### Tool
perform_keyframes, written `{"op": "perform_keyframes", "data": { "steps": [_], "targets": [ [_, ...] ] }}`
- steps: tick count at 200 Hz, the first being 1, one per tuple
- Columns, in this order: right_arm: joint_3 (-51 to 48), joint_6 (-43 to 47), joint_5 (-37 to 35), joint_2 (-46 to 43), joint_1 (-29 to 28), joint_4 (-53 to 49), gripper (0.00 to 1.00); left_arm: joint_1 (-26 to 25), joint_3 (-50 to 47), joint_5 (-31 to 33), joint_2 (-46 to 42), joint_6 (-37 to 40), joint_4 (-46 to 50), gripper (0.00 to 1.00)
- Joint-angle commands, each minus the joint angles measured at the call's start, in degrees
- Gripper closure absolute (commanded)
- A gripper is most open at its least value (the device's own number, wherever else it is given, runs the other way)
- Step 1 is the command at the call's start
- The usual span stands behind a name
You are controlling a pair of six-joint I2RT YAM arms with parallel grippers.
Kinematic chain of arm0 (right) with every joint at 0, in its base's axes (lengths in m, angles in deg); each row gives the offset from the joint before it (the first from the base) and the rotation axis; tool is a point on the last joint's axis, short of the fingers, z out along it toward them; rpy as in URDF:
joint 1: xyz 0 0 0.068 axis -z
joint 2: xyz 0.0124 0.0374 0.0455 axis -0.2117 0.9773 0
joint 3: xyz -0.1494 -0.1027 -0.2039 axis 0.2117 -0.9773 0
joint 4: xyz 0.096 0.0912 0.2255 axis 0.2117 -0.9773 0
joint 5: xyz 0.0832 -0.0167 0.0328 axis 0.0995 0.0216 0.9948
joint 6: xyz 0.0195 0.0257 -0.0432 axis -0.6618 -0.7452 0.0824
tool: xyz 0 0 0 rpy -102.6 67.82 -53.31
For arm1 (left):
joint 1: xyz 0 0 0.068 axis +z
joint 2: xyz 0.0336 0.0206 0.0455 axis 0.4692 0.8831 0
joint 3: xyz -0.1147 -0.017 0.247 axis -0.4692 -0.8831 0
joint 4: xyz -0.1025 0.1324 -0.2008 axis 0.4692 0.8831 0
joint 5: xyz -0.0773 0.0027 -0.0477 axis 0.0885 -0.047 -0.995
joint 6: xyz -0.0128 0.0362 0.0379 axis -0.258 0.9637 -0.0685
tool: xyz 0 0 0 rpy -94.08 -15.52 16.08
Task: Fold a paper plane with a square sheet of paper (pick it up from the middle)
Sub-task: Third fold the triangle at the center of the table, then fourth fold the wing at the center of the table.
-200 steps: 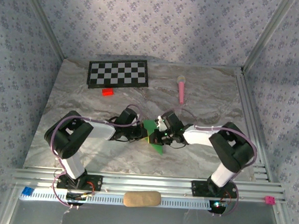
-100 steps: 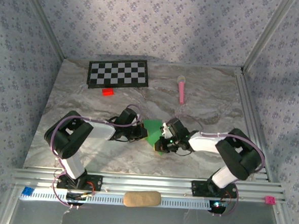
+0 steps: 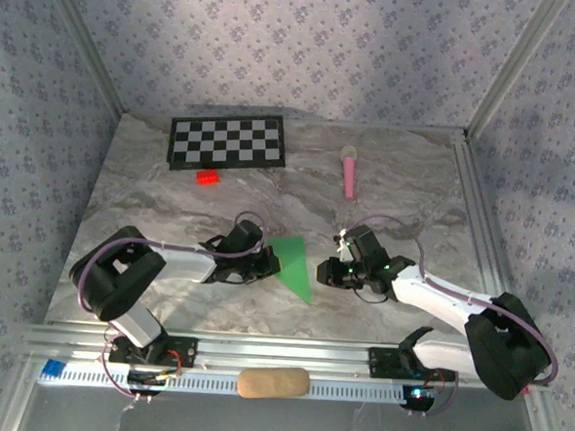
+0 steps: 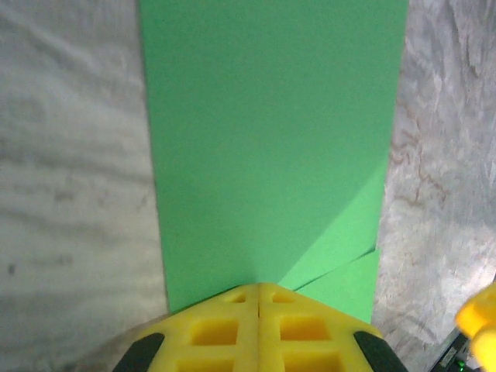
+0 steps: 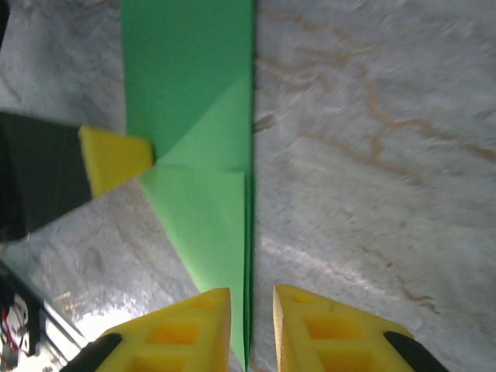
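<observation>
a folded green paper, a long strip with its pointed end toward the arms, lies flat on the marble table between the two grippers. we see the left gripper with its yellow fingers pressed together, tips set on the paper's left edge. the right gripper sits just beside the paper's right side, its fingers slightly apart, a thin green edge showing in the gap. well behind, a checkerboard, a red block and a pink toy microphone rest on the table.
</observation>
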Motion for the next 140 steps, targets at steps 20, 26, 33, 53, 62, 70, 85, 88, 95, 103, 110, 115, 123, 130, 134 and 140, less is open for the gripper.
{"op": "perform_keyframes", "data": {
  "steps": [20,26,33,53,62,70,85,88,95,103,110,115,123,130,134,140],
  "targets": [
    [5.2,1.7,-5.7,2.0,-1.0,-3.8,0.68,-0.2,-0.6,7.0,-10.0,4.2,4.8,0.82],
    [5.7,1.7,-6.5,2.4,-1.1,-4.3,0.67,0.0,-0.6,7.8,-11.4,5.0,5.8,0.81],
    [6.2,1.4,-7.4,2.8,-1.2,-4.9,0.65,0.3,-0.8,8.5,-13.0,5.5,6.6,0.78],
    [6.8,0.8,-9.4,3.1,-1.7,-4.0,0.61,2.0,-1.9,8.5,-16.5,7.2,7.2,0.69],
    [6.6,0.1,-10.5,3.2,-1.9,-2.9,0.59,3.1,-2.1,8.1,-17.6,7.8,8.3,0.68],
    [6.6,-0.3,-11.1,3.7,-1.8,-2.3,0.58,4.2,-2.3,7.9,-18.6,8.1,9.3,0.67],
    [7.4,-0.6,-11.7,5.1,-1.9,-1.7,0.58,6.4,-2.9,7.4,-20.2,8.2,11.0,0.60],
    [7.7,-0.5,-11.8,5.6,-2.0,-1.8,0.58,6.9,-3.1,7.1,-20.5,8.1,11.1,0.59],
    [8.4,-0.2,-11.6,6.6,-1.9,-1.8,0.59,8.0,-3.6,6.2,-21.0,8.0,10.9,0.58],
    [9.2,0.1,-11.4,7.7,-2.1,-2.1,0.59,9.2,-4.2,5.0,-21.5,7.8,10.5,0.56],
    [9.8,0.3,-11.4,8.7,-2.3,-2.1,0.60,10.0,-4.5,4.0,-21.6,7.6,10.4,0.54],
    [10.1,0.3,-11.3,9.4,-2.3,-2.1,0.60,10.5,-4.6,3.4,-21.5,7.5,10.4,0.53],
    [10.6,0.3,-11.0,10.4,-2.4,-1.9,0.60,11.2,-4.7,2.5,-21.3,7.2,10.4,0.52],
    [11.0,0.3,-10.4,11.2,-2.3,-1.7,0.60,11.6,-4.7,1.9,-21.0,7.0,10.4,0.52],
    [11.2,0.4,-10.1,11.7,-2.4,-1.6,0.60,11.7,-4.7,1.6,-20.8,6.9,10.3,0.52],
    [11.4,0.4,-9.7,12.3,-2.4,-1.4,0.60,11.9,-4.7,1.0,-20.5,6.6,10.2,0.51]
  ]
}}
